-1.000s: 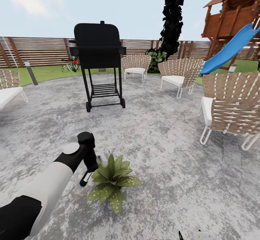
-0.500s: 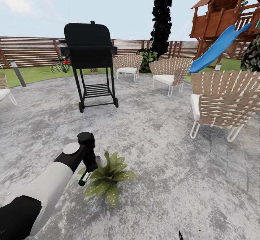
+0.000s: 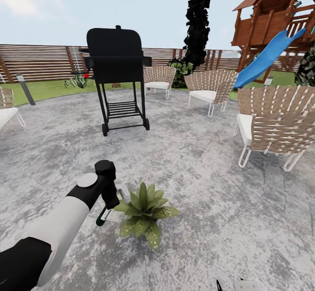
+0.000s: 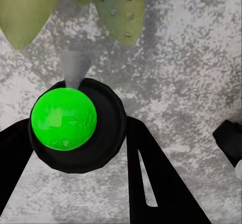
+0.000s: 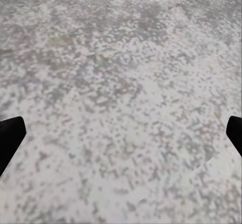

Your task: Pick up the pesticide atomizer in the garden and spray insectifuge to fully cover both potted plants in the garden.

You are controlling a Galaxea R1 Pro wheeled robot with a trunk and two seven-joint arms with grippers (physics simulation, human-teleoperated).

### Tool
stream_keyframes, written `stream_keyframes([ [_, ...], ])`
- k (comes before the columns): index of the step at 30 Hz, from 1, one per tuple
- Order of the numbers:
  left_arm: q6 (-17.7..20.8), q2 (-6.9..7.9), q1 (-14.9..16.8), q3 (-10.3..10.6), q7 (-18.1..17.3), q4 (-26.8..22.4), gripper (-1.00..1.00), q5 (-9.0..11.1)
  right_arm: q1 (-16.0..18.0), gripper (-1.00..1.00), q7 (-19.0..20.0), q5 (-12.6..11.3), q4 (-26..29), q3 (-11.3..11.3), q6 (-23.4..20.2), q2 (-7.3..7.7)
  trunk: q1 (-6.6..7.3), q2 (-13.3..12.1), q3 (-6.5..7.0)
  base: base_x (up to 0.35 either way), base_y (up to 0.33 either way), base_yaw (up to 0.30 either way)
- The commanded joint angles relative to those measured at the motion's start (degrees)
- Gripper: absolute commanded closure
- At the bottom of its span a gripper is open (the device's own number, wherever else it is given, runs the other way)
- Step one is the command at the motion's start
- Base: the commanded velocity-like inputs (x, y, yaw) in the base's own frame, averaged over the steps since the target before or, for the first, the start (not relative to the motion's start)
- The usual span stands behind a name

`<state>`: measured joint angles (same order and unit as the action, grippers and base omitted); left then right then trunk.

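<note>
Just beside the left gripper [image 3: 107,205], on its right, a potted plant [image 3: 146,214] is seen standing on the grey stone patio [image 3: 197,159], its lower leaves dotted with fine whitish specks of insectifuge [image 3: 131,227]. The pesticide atomizer [image 3: 104,215] is held in that gripper, its dark green end pointing down toward the patio close to the plant's leaves. From the left wrist camera the atomizer [image 4: 75,125] is viewed end-on as a bright green ball in a black ring, clamped between the two dark fingers [image 4: 156,178], with speckled leaves [image 4: 118,12] just beyond it (the pot itself cannot be made out). Well beyond the gripper a black grill [image 3: 118,72] is set on the patio, and farther right wicker chairs [image 3: 275,124] and a blue slide [image 3: 267,59] are placed before a wooden fence [image 3: 39,61]. Over bare stone the right gripper [image 5: 121,133] is held with its fingertips wide apart, nothing between them.
</note>
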<state>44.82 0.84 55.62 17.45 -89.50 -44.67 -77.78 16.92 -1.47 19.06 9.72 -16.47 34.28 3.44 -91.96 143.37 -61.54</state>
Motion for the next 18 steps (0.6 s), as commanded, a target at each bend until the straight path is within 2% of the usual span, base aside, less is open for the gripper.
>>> stream_keyframes([
  [1,0.57,0.05,-0.04,0.21,-0.5,-0.07,1.0,-0.36,0.04,-1.0,-0.16,0.61,-0.06,-0.37,0.19,-0.01,0.01,0.02,-0.05,0.042,0.057,-0.106],
  [8,0.53,0.15,-0.43,0.28,-0.5,0.01,1.0,-0.83,0.04,-1.0,-0.13,0.59,-0.06,-0.38,0.17,-0.01,0.01,0.02,-0.05,0.007,0.009,-0.269],
  [12,0.53,0.45,-0.61,0.32,-0.5,0.2,1.0,-3.5,0.04,-1.0,-0.12,0.6,-0.06,-0.35,0.17,-0.01,0.01,0.02,-0.05,0.0,0.0,-0.235],
  [13,0.53,0.61,-0.61,0.24,-0.5,0.26,1.0,-4.18,0.04,-1.0,-0.13,0.59,-0.06,-0.35,0.17,-0.01,0.01,0.02,-0.05,0.0,0.0,-0.078],
  [14,0.53,0.99,-0.56,-0.06,-0.5,0.37,1.0,-5.69,0.04,-1.0,-0.15,0.6,-0.06,-0.33,0.17,-0.01,0.01,0.02,-0.05,0.0,0.0,-0.025],
  [18,0.53,1.26,-0.6,-0.27,-0.5,0.52,1.0,-7.62,0.04,-1.0,-0.15,0.62,-0.06,-0.32,0.17,-0.01,0.01,0.02,-0.05,0.066,0.051,-0.008],
])
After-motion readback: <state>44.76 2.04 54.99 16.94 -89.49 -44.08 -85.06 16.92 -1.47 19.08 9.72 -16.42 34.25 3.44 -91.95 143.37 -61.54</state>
